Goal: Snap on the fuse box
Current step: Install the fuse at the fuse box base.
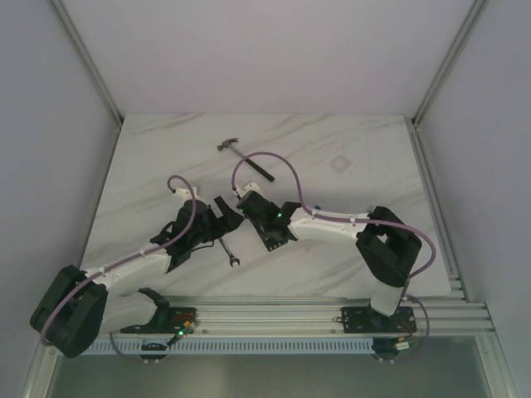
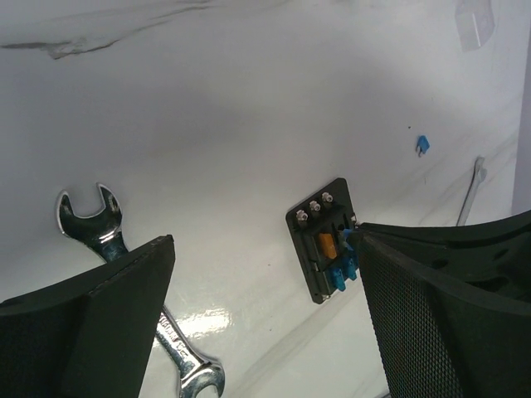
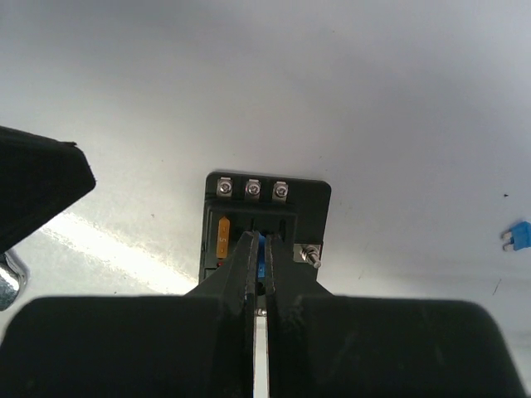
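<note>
- Currently the fuse box (image 3: 311, 211) lies flat on the white table (image 3: 373, 99), orange and blue fuses facing up.
- Right gripper (image 3: 261, 242): fingers pressed together, tips down on the box's face.
- Left gripper (image 2: 261, 240): spread wide, one finger at the box's edge.
- A wrench (image 2: 87, 220) lies partly under the other finger.

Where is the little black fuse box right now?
In the right wrist view the fuse box lies flat on the white table, right at the tip of the shut right gripper, with the wrench to its left.
</note>
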Available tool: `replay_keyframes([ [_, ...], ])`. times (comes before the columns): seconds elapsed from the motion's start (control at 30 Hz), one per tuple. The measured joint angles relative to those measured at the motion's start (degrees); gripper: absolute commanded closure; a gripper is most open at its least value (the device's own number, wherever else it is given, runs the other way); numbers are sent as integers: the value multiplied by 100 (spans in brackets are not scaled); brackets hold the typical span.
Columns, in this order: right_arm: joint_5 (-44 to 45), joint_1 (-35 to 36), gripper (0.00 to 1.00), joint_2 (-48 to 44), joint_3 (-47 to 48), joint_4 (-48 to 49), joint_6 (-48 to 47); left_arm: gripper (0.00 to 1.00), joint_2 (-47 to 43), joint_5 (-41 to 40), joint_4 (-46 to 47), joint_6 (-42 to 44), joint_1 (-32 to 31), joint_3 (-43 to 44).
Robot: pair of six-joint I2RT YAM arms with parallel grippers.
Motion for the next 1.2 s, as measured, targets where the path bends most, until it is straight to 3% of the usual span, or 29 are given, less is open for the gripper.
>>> replay_keyframes([
  [0.8, 225, 0, 100, 280, 149, 37, 249, 0, -68, -81, -129, -22, 0, -11],
  [0.97, 219, 0, 90, 323, 212, -7, 297, 0, -68, -81, -129, -26, 0, -11],
  [1.2, 197, 0, 90, 339, 251, -94, 420, 0, -68, -79, -129, -39, 0, -11],
])
